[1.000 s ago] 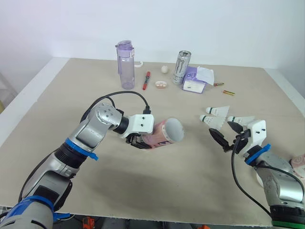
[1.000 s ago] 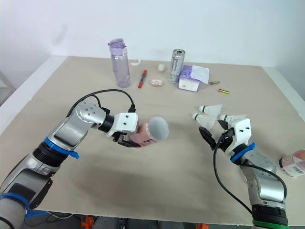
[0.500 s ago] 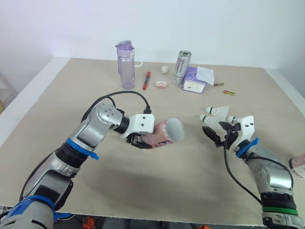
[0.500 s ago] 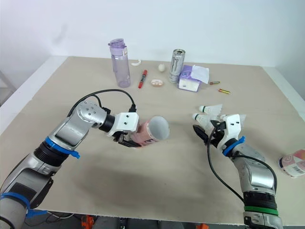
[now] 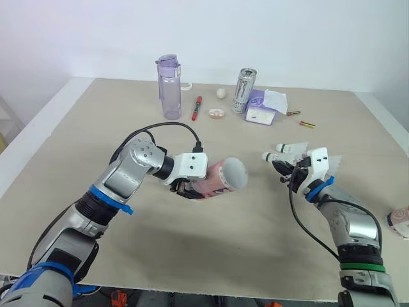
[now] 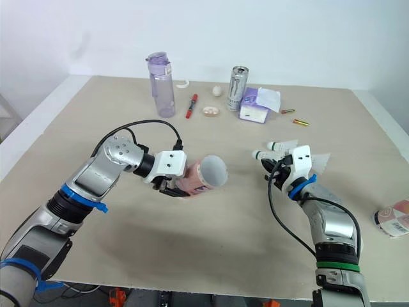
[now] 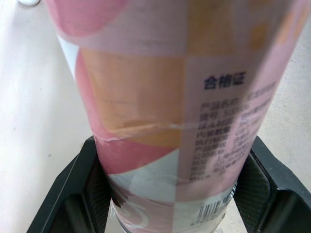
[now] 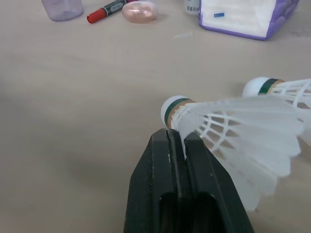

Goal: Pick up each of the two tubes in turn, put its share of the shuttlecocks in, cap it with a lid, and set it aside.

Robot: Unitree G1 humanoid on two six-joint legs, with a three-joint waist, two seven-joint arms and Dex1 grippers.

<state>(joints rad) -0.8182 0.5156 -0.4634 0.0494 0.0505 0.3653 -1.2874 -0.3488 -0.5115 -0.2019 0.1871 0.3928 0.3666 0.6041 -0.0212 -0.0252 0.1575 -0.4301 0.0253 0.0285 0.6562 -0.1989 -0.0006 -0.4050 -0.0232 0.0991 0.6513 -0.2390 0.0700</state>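
Noted the left gripper (image 5: 190,186) clamped around the left end of a pink tube (image 5: 220,178), with one black finger (image 7: 80,182) pressed against each side of the printed wall. Found the tube held clear of the beige table (image 5: 83,134), tilted mouth-up, a little left of centre, open mouth turned to the right. Could not see inside it.

Noted the right gripper (image 8: 177,141) closed tight on a white shuttlecock (image 8: 233,126), pinching the feather skirt just behind the green-banded cork. Placed this pair on the right side of the table, apart from the tube mouth, cork pointing left toward it. Cannot tell whether lifted or touching the table.

Logged a second shuttlecock (image 5: 289,148) lying on the table just on the far side of the held one, cork also to the left. Logged the white feathers of a third shuttlecock (image 5: 333,160) just right of the right gripper's white mount.

Spotted a second pink tube (image 6: 393,219) lying at the near right edge, partly cut off, well apart from the shuttlecocks.

Recorded along the far side, left to right:
- a purple water bottle (image 5: 169,86), upright
- a red marker (image 5: 196,107), lying flat
- a small pinkish round item (image 5: 216,114)
- a small white ball (image 5: 221,93)
- an energy drink can (image 5: 243,91), upright
- a purple tissue pack (image 5: 261,110) just beside the can
- two small cylinders (image 5: 307,124) further right, too small to identify
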